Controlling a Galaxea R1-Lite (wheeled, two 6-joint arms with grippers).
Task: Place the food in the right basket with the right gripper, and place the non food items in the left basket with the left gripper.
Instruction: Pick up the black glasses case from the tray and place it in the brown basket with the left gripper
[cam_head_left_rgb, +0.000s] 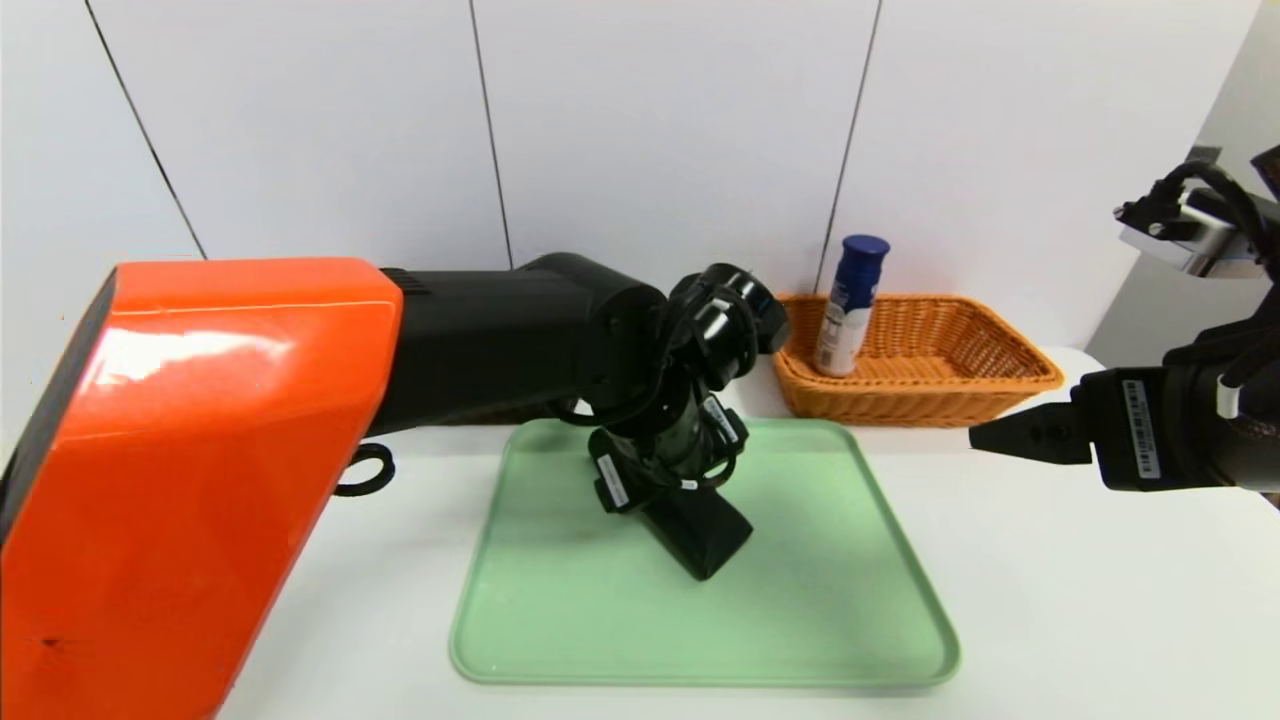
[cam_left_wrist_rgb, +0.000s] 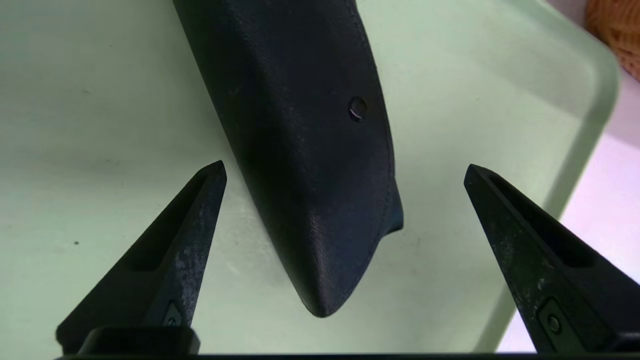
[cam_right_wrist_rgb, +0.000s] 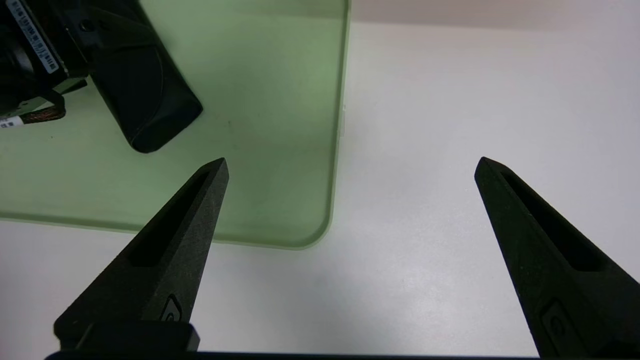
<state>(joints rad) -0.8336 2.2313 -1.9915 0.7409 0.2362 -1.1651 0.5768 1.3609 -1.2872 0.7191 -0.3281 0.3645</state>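
Observation:
The food, a slim bottle with a blue cap (cam_head_left_rgb: 850, 310), stands upright in the left end of the orange right basket (cam_head_left_rgb: 960, 360). One black non food item (cam_head_left_rgb: 705, 535), long with a stitched edge, lies on the green tray (cam_head_left_rgb: 900, 620). My left gripper (cam_left_wrist_rgb: 345, 167) hangs over it, open. The black item (cam_left_wrist_rgb: 310, 150) sits between its fingers and touches neither. My right gripper (cam_head_left_rgb: 985, 437) hovers open and empty above the white table, right of the tray. The left basket is hidden behind my left arm.
My left arm's big orange shell (cam_head_left_rgb: 200, 450) blocks the left side of the head view. The tray's near right corner (cam_right_wrist_rgb: 310, 235) lies just beside my right gripper (cam_right_wrist_rgb: 350, 160). White wall panels stand close behind the basket.

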